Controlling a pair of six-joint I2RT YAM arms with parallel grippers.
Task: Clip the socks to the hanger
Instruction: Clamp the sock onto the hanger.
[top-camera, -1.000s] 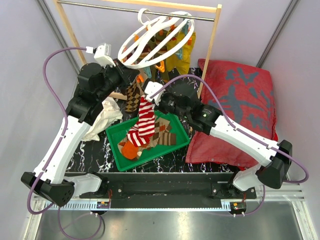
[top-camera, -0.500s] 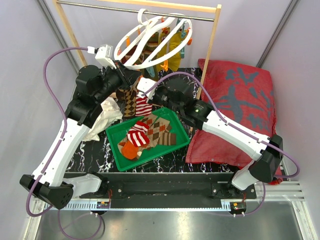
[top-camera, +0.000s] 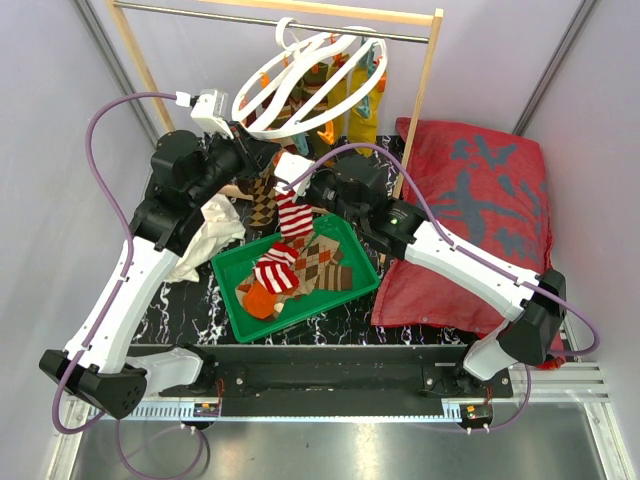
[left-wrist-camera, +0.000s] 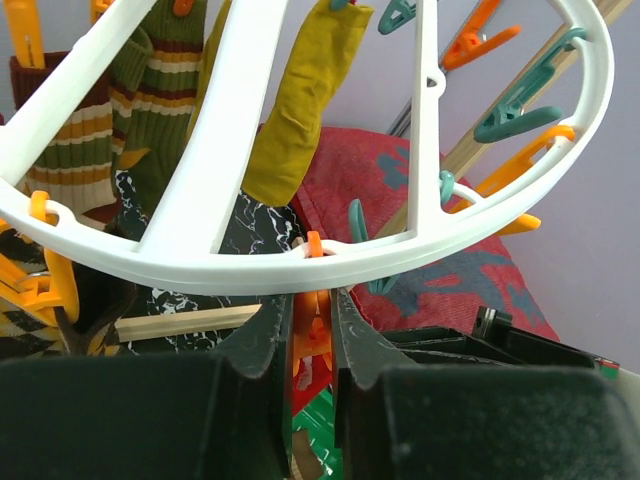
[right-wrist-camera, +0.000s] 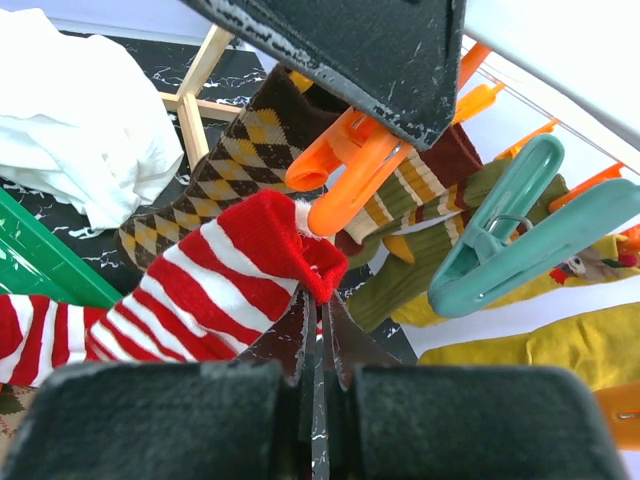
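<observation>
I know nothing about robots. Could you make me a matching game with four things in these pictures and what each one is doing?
1 left gripper
2 right gripper
3 white cloth
4 yellow sock

A lying on the table
B pinching an orange clip
C hanging from the hanger
D holding a red-striped sock

Pairs: 1-B, 2-D, 3-A, 4-C

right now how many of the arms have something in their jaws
2. The left gripper has its jaws pinched on an orange clip hanging under the hanger ring. The right gripper has its jaws shut on the cuff of the red-and-white striped sock.
</observation>
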